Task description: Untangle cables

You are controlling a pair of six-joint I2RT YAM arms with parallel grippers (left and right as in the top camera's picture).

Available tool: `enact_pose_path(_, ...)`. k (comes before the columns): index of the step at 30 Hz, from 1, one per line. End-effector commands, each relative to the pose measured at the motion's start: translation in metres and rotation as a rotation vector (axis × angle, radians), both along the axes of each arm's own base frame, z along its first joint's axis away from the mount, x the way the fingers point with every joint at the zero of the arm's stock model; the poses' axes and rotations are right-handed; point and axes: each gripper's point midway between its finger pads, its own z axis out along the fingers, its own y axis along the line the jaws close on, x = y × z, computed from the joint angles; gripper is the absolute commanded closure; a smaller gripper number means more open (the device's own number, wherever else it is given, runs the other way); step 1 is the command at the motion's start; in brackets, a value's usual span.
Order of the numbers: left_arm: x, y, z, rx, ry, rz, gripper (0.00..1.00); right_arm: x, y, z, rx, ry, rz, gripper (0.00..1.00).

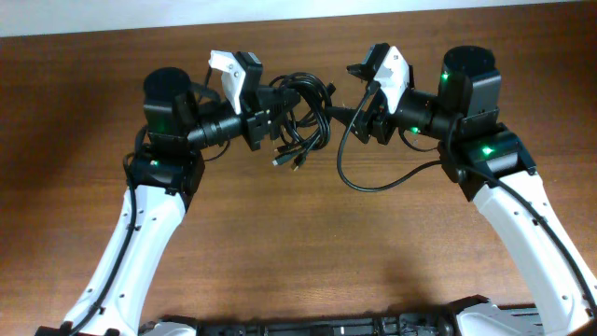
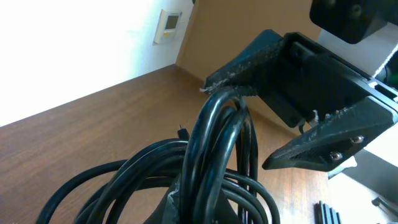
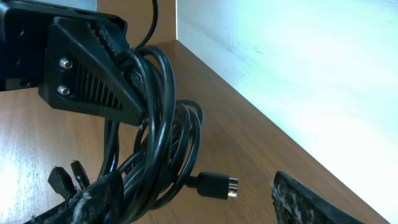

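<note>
Cables [image 1: 303,117]: knotted black bundle, held above desk [image 1: 298,252] centre. Left claw [image 1: 276,117]: clamped on bundle. Right claw [image 1: 347,117]: open by bundle's right strand.

Cables [image 1: 303,117]: glossy smooth black rubbery sheath. Table [image 1: 280,252]: matt brown wood grain.

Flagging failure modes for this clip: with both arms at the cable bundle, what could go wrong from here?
1. Only the left gripper appears to hold the bundle of cables; once the right gripper holds it too, pulling apart could tighten the knot rather than free a cord.
2. Plugs dangle loose and could snag on loops.
3. Several strands cross one finger in the left wrist view; some may slip out.
</note>
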Motion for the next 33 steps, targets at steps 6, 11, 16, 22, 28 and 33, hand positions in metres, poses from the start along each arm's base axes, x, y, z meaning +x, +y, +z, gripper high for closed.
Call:
enact_pose_path(6, -0.042, -0.045, 0.021, -0.016, -0.084, -0.17, 1.0, 0.041, -0.049, -0.004, -0.023, 0.057, -0.406, 0.27)
enact_pose_path(11, -0.06, -0.049, 0.023, -0.037, -0.078, -0.272, 1.0, 0.066, -0.112, -0.007, -0.037, 0.071, -0.822, 0.27)
enact_pose_path(16, -0.111, -0.048, 0.023, -0.084, -0.061, -0.561, 1.0, 0.071, -0.143, 0.002, -0.042, 0.022, -1.003, 0.27)
enact_pose_path(22, -0.099, -0.049, 0.015, -0.056, -0.03, -0.485, 1.0, 0.064, -0.147, -0.018, -0.107, 0.086, -1.018, 0.22)
enact_pose_path(28, -0.022, -0.032, -0.004, 0.005, 0.141, -0.001, 1.0, 0.023, -0.161, -0.085, -0.241, 0.394, -1.064, 0.05)
enact_pose_path(33, 0.021, 0.0, -0.017, -0.014, 0.269, 0.317, 1.0, 0.004, -0.165, -0.105, -0.228, 0.539, -1.096, 0.01)
